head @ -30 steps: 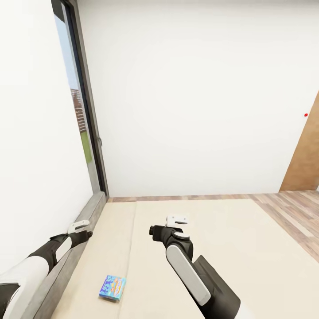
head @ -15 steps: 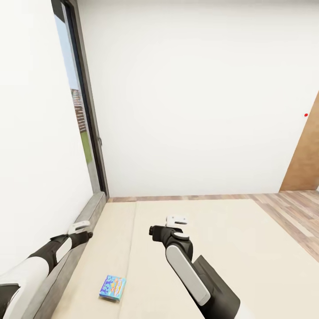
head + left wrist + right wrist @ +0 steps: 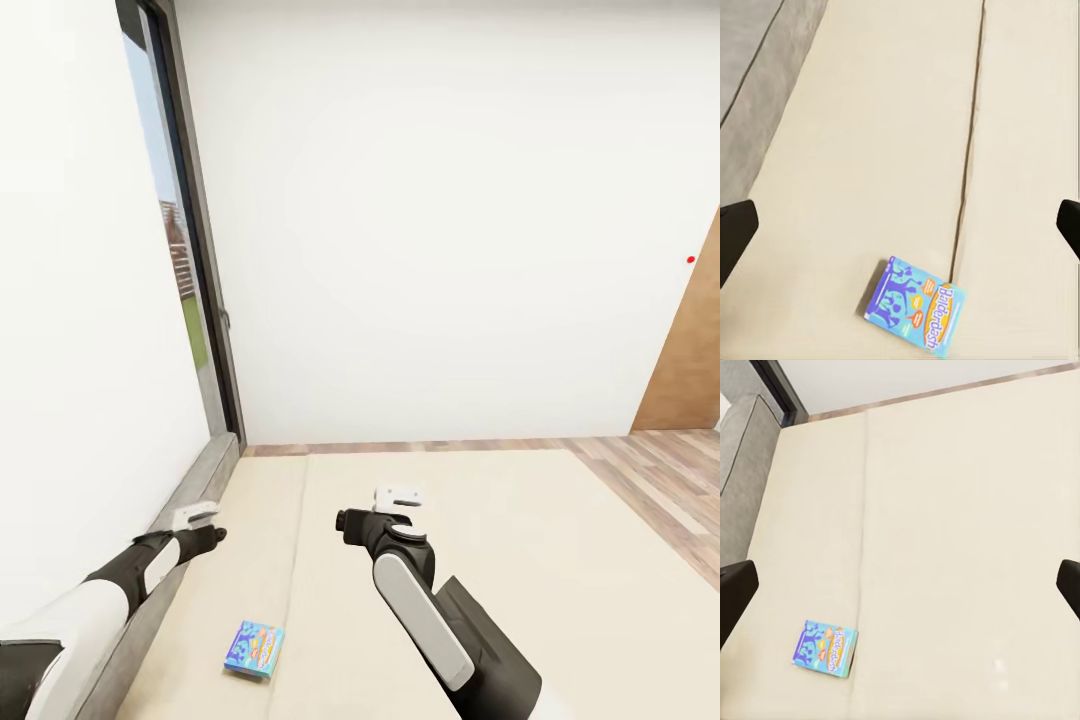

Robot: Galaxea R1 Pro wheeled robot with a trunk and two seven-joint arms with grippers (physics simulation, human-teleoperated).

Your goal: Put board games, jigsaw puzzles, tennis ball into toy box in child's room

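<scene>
Broadly, the bed [image 3: 480,560] takes up the lower half of the head view: a beige two-part mattress with a seam running near to far, a grey headboard [image 3: 150,590] along its left edge, a white wall beyond and a tall window [image 3: 185,290] at the far left. Both arms reach out over the mattress, which suits a pick from above. The right gripper [image 3: 398,497] hangs over the middle of the bed, right of the seam, and the left gripper [image 3: 195,515] sits near the headboard side. In each wrist view the dark fingertips show at opposite edges, so both sets of jaws stand wide apart and hold nothing. The blue board game [image 3: 254,649] lies flat on the left mattress part, just left of the seam, nearer the robot than either gripper; judging by position, the left arm is the closer candidate to take it.
</scene>
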